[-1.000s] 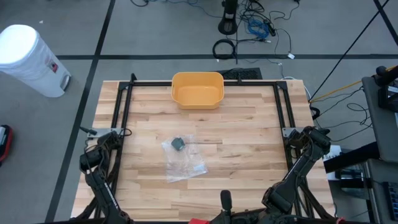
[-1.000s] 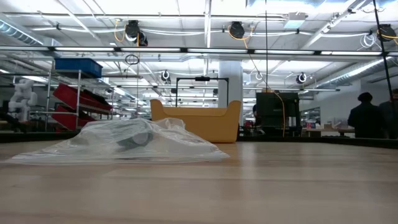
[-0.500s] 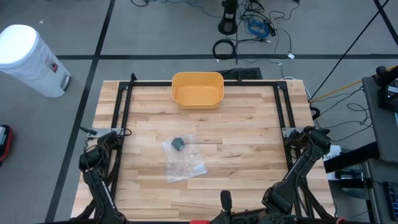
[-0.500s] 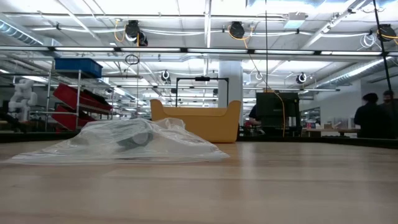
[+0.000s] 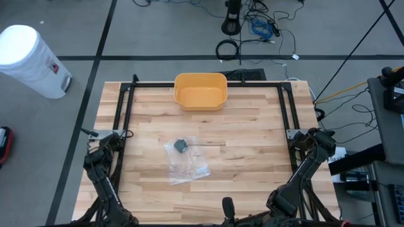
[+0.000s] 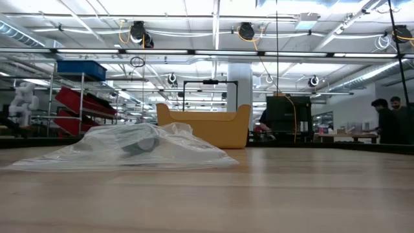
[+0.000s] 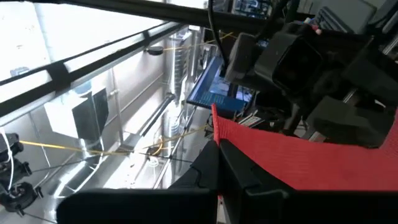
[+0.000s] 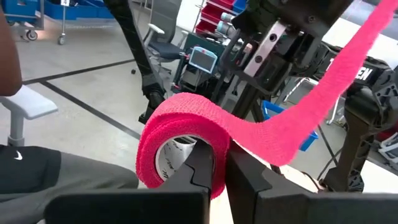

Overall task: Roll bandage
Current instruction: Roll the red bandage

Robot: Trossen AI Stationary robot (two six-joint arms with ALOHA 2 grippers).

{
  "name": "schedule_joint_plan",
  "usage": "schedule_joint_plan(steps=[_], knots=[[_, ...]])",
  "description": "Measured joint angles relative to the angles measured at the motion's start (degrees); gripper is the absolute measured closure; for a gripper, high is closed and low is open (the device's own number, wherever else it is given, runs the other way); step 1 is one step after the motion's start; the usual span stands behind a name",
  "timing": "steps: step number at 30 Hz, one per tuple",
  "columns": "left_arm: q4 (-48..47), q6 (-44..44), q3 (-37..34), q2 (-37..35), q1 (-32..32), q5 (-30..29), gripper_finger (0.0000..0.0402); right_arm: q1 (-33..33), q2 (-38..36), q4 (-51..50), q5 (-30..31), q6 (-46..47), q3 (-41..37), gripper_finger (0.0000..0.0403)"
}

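Your right tool (image 8: 216, 167) is clenched on the bandage roll (image 8: 180, 134); its strip runs toward the left tool (image 7: 219, 163), apparently clenched on the free end, both off the desk's near edge.

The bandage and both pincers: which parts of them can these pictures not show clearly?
- Bandage: absent from the high and low views; both wrist views cut its strip at an edge.
- Left pincer and right pincer: both lie below the high view's bottom edge.
- Grey item in the bag: too small in the high view, blurred by plastic in the low view.
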Motion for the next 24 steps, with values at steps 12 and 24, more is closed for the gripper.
schedule_joint_plan(steps=[12, 24], knots=[[2.5, -3.1, 0.0, -1.5, -5.0, -0.9, 0.0401, 0.6, 0.0, -0.1, 0.2, -0.9, 0.0, 0.0385], [7.4, -4.5, 0.0, -1.7, -2.9, -1.8, 0.0401, 2.7, -0.5, 0.1, 0.4, -3.8, 0.0, 0.0385]])
